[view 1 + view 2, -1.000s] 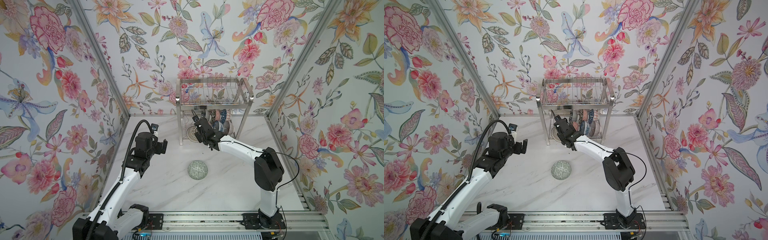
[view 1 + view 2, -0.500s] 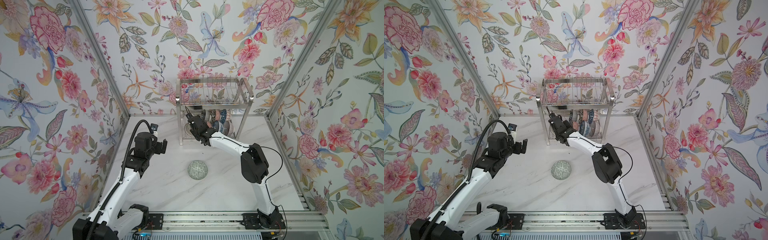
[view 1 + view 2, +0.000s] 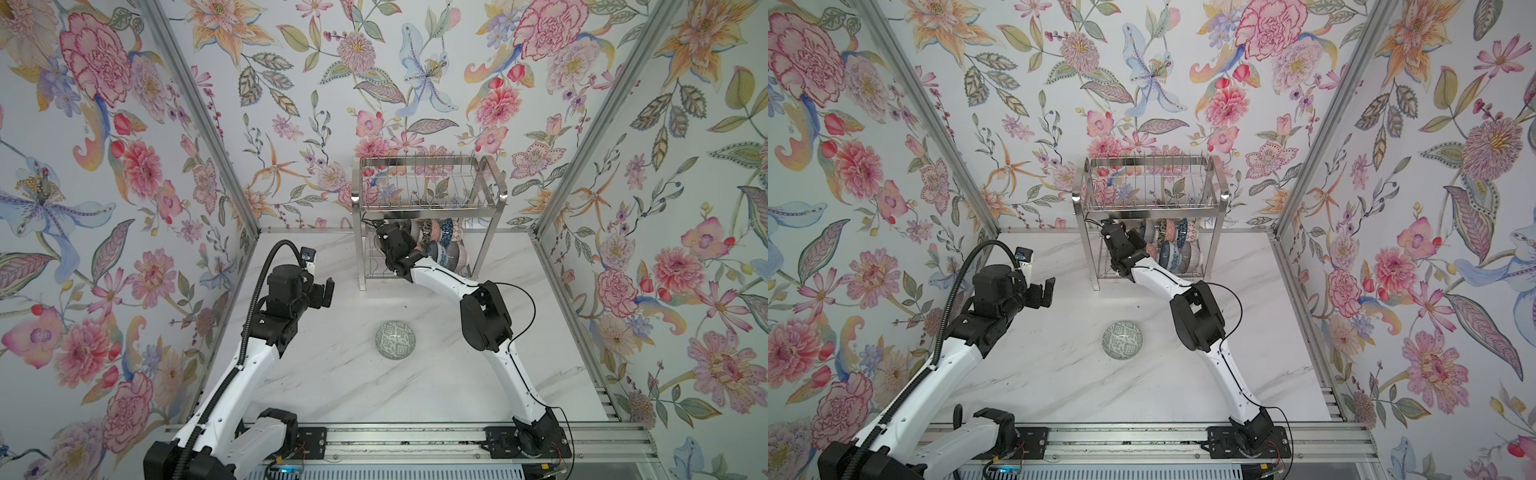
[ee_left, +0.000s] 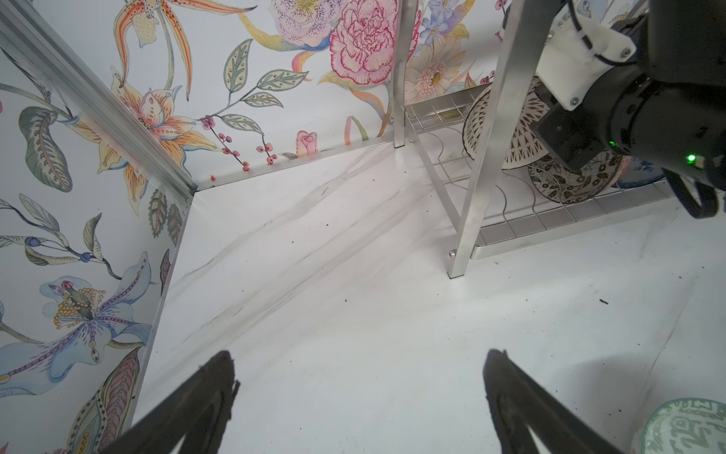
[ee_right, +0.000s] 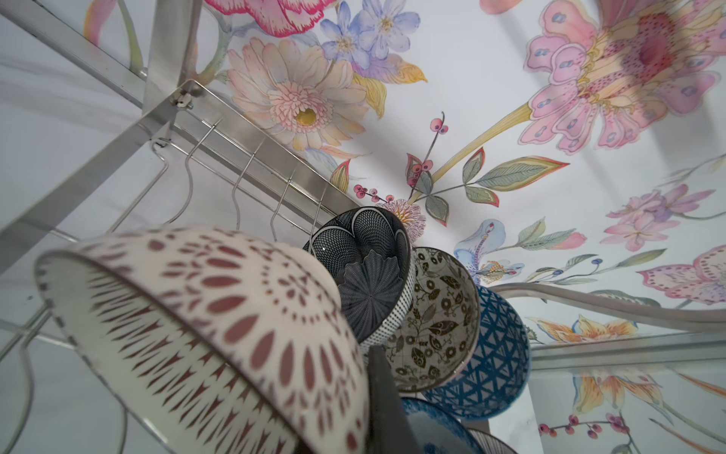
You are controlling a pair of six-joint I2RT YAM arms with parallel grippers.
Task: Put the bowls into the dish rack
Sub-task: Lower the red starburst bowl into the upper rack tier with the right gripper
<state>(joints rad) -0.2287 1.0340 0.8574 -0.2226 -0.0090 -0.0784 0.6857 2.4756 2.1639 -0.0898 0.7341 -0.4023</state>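
The dish rack (image 3: 359, 249) stands against the back wall, upper centre in both top views. Its lower tier holds a row of patterned bowls (image 3: 444, 245) set on edge between the wires. The right end effector (image 5: 380, 377) reaches into that tier from the front. Its jaws are closed narrow on the rim of a white bowl with brown petal marks (image 5: 204, 326), tilted just beside a dark scale-patterned bowl (image 5: 365, 271), a black-leaf bowl (image 5: 436, 318) and a blue-triangle bowl (image 5: 491, 361). One green geometric bowl (image 3: 395, 338) sits upright and alone on the marble worktop (image 3: 332, 374), centre of the frame, well apart from the rack. The left end effector (image 3: 322, 291) hangs over the worktop left of the rack, spread wide and holding nothing.

These bowls look like glazed ceramic, so I judge them stiff, fairly heavy for their size, slick under the pads and easily chipped against steel wire or a neighbour. The rim is the only thin part, so one pad inside and one outside the wall is the natural hold. Held that way a bowl wants to swing, so the brown one should settle into its slot before the jaws part. The green one lies mouth up, so its rim is free all round.
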